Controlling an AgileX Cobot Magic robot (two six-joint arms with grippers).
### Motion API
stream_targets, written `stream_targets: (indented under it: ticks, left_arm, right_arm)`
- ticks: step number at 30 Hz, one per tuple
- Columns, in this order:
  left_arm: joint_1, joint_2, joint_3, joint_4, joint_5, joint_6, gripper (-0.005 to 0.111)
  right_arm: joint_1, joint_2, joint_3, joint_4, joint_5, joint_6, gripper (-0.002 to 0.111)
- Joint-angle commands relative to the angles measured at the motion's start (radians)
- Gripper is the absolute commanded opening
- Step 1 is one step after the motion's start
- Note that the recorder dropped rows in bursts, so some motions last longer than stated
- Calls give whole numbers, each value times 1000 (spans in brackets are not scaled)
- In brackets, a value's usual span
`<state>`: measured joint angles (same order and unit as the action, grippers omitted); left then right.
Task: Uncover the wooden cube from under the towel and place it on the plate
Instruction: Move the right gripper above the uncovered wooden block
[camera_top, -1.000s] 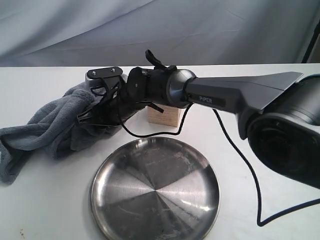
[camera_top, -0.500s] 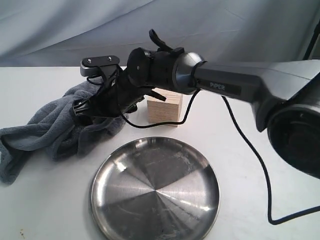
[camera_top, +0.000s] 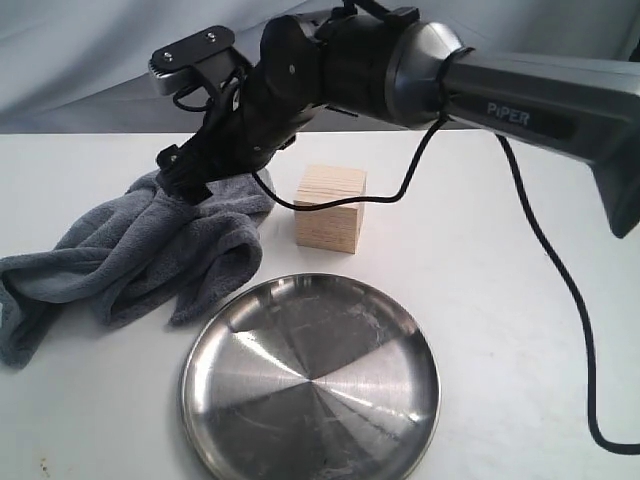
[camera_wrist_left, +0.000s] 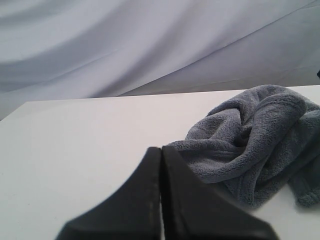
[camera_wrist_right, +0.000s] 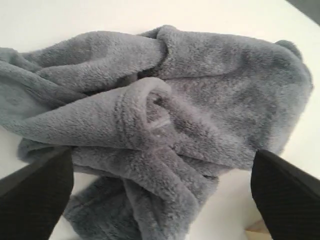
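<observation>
The right end effector (camera_wrist_right: 161, 190) is seen spread wide and empty, held just above the towel (camera_top: 130, 250) toward the desk's (camera_top: 520, 300) left edge. The left end effector (camera_wrist_left: 161, 200) is pressed closed on nothing. The cube (camera_top: 330, 208) is seen bare mid-desk, just beside the towel; the plate (camera_top: 310, 380) is set at the near edge.

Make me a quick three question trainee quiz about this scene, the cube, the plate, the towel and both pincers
1. True or false: the wooden cube lies on the plate.
2. Pick one: the right pincer is (A) open over the towel, (B) shut on the towel, (C) shut on the cube.
3. Fill in: the left pincer is ____.

Key: 1 false; 2 A; 3 shut.
</observation>
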<state>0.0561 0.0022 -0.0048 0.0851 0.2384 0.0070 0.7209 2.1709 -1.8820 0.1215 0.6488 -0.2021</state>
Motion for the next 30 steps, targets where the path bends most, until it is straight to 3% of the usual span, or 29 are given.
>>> stream_targets:
  ticks: [1,4,15,19,27,30]
  left_arm:
    - [3,-2,5,0,-10,2,0]
    - [3,-2,5,0,-10,2,0]
    - [3,-2,5,0,-10,0,0]
    - [3,-2,5,0,-10,0,0]
    - [3,-2,5,0,-10,2,0]
    - [3,-2,5,0,-10,0,0]
  right_arm:
    - [-16,-15,-4,-221,36,235,88]
    - [-55,-15,-4,-272,53,368,87]
    - [-201,15,-4,-231,164,485,87]
    - [-211,60,-4,-218,142,630,87]
    - [-211,71,-4,-161,77,658,88]
    - [-211,71,-4,-161,49,658,98]
